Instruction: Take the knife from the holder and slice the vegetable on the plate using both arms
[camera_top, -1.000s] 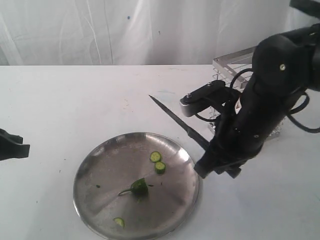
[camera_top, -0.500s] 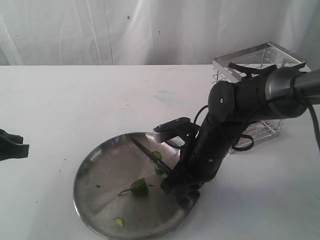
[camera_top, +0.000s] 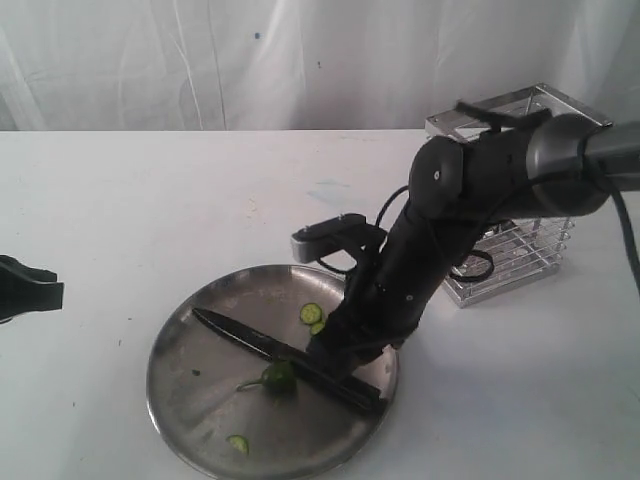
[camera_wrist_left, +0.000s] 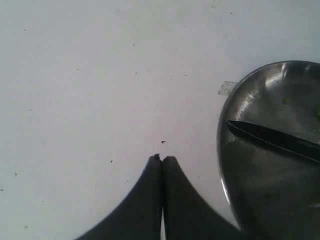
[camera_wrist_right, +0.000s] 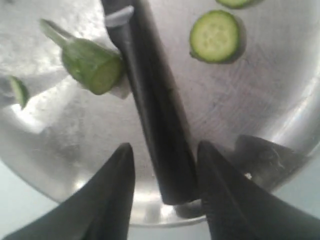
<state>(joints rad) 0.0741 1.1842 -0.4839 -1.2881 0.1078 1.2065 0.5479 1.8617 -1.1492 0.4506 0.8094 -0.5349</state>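
Observation:
The black knife (camera_top: 280, 352) lies flat across the steel plate (camera_top: 175, 345), its tip toward the plate's left rim. Its handle (camera_wrist_right: 160, 130) rests between the spread fingers of my right gripper (camera_wrist_right: 165, 146), with a gap showing on one side. That gripper (camera_top: 338, 352) hovers low over the plate's right part, open. The green vegetable (camera_top: 278, 377) with its stem lies right beside the blade (camera_wrist_right: 92, 65). Round slices (camera_top: 311, 313) lie nearby (camera_wrist_right: 215, 36). My left gripper (camera_wrist_left: 162, 159) is shut and empty over the table, left of the plate (camera_wrist_left: 235, 165).
The chrome wire holder (camera_top: 520, 250) stands at the back right, behind the right arm. Another slice (camera_top: 238, 443) lies near the plate's front rim. White table surface runs around the plate, and a white curtain hangs behind.
The right arm swung the knife from above the table down onto the plate, blade now lying flat beside the vegetable. The right fingers have spread. The left gripper stayed put.

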